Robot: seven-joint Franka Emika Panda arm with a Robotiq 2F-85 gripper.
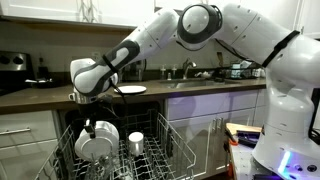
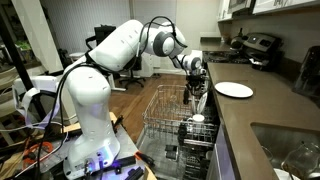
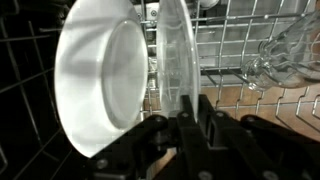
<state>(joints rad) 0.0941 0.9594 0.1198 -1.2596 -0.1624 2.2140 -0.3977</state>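
Observation:
In the wrist view my gripper (image 3: 195,100) is shut on the top rim of a thin white plate (image 3: 172,45) that stands on edge in the dishwasher rack (image 3: 235,35). A deep white bowl (image 3: 100,75) stands just to its left, almost touching it. In both exterior views the gripper (image 1: 88,124) (image 2: 197,86) points down into the pulled-out rack (image 1: 160,150) (image 2: 165,120), right above the white dishes (image 1: 97,146). The plate itself is hard to make out in those views.
A clear glass (image 3: 285,55) lies in the rack to the right of the plate. A white cup (image 1: 136,140) (image 2: 198,119) stands in the rack. Another white plate (image 1: 130,90) (image 2: 234,90) lies on the dark counter. The sink (image 2: 290,150) is beyond.

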